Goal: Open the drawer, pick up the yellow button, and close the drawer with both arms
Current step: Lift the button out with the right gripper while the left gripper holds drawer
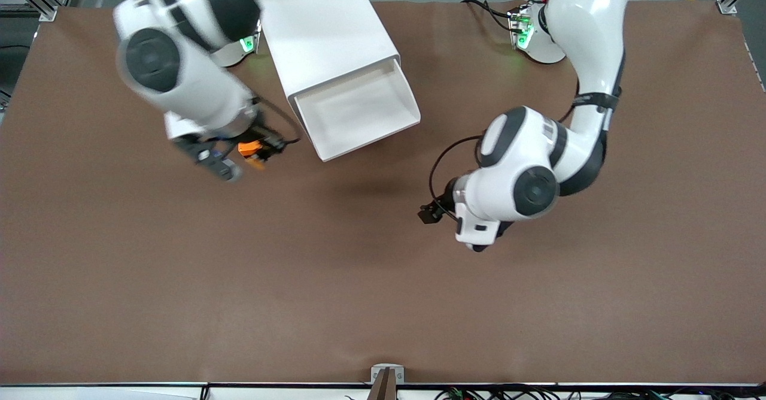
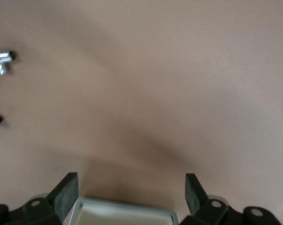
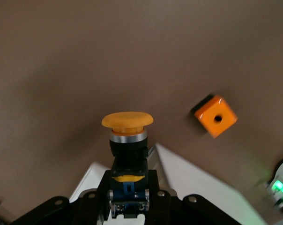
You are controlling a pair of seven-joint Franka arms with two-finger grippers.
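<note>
Judging from how things lie, two steps look done: the drawer, uppermost in the one white cabinet, stands pulled out and bare inside, and the button is clamped by its dark body between the fingers of the right claw, orange cap outward, up in the air over the table beside the cabinet toward the right arm's end. Putting the button into the drawer and closing the drawer are what remain, and the closing is not yet begun. The left claw hangs over bare table toward the left arm's end, its fingers spread apart and holding nothing. By count: one cabinet, one drawer open, one button, two arms, and one orange cube with a hole lying on the table, seen from the front and from the right wrist.
</note>
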